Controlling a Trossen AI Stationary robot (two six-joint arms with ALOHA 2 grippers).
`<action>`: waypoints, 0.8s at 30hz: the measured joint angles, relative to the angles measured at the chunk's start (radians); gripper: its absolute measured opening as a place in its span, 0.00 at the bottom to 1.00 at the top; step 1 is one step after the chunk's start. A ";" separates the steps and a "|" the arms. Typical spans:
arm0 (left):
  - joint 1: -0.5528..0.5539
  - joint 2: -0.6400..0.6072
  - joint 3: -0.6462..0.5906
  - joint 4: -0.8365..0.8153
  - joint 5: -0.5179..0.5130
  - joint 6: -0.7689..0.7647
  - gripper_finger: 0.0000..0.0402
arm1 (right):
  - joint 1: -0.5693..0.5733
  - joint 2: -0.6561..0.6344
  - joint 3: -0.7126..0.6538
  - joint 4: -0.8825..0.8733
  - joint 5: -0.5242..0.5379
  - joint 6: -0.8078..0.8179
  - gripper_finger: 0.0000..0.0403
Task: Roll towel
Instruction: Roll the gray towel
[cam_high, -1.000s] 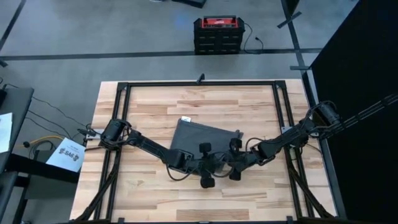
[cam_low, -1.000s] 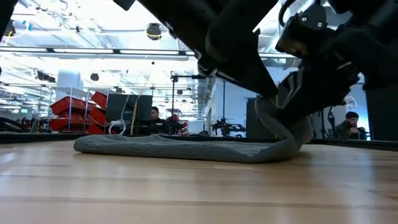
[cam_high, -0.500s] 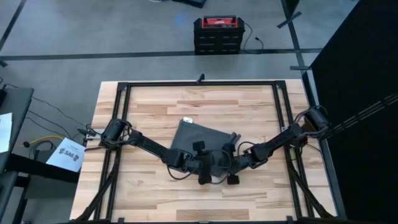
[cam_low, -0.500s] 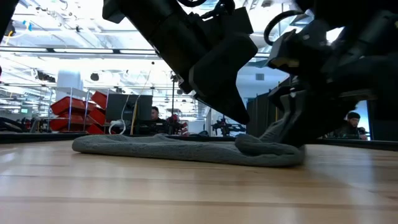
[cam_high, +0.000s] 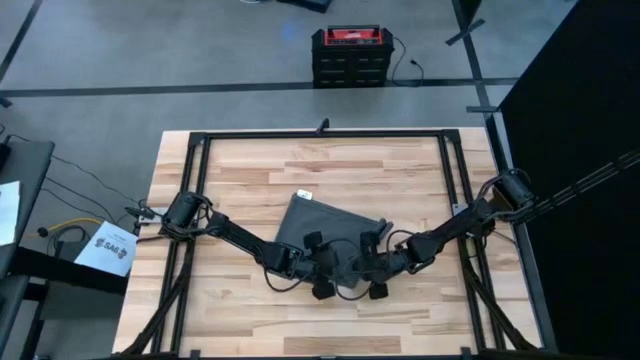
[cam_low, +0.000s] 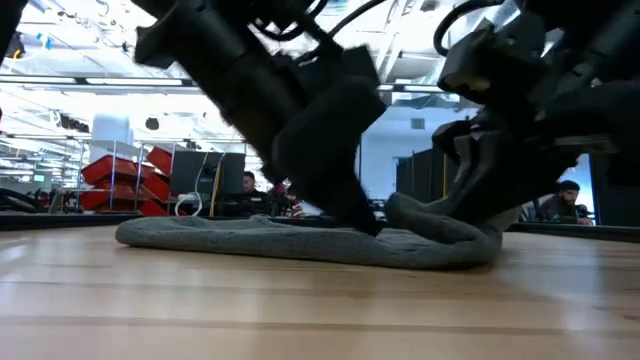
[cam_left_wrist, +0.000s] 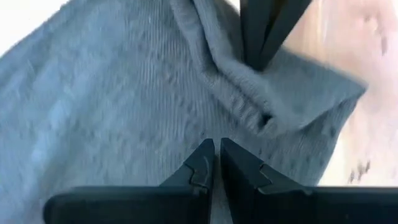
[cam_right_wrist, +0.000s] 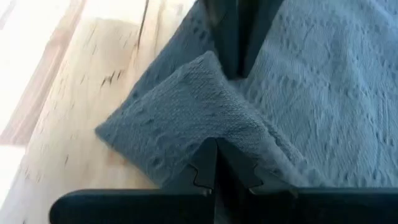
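A: Towel first. What have the hands got?

B: The left hand has its fingers pressed almost together, tips down on the cloth. Whether there is cloth between them I can't tell. The right hand is closed on the folded-over near edge, the flap running up between its fingers.

A: And in relation to each other?

B: Side by side at the towel's near edge, close together, about the middle of the surface and somewhat toward its near edge. The level view shows that edge raised into a soft lump under the right hand, the rest lying flat toward the far side. The white tag sits at the far corner.

A: So the roll has barely begun. How should it go?

B: I'd judge both hands must carry the turned edge forward together, level, toward the far side. If one leads, the roll goes cone-shaped. Keep the fold low and snug, since soft cloth slumps when let go.
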 joint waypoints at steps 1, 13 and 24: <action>-0.001 0.000 -0.007 0.005 0.001 -0.006 0.04 | -0.004 0.008 0.000 0.014 0.001 -0.003 0.00; 0.003 0.000 -0.055 0.054 -0.001 -0.026 0.04 | -0.016 0.045 0.007 0.106 0.063 -0.018 0.00; 0.002 -0.001 -0.056 0.046 -0.003 -0.024 0.04 | -0.003 0.173 0.066 0.173 0.185 -0.050 0.00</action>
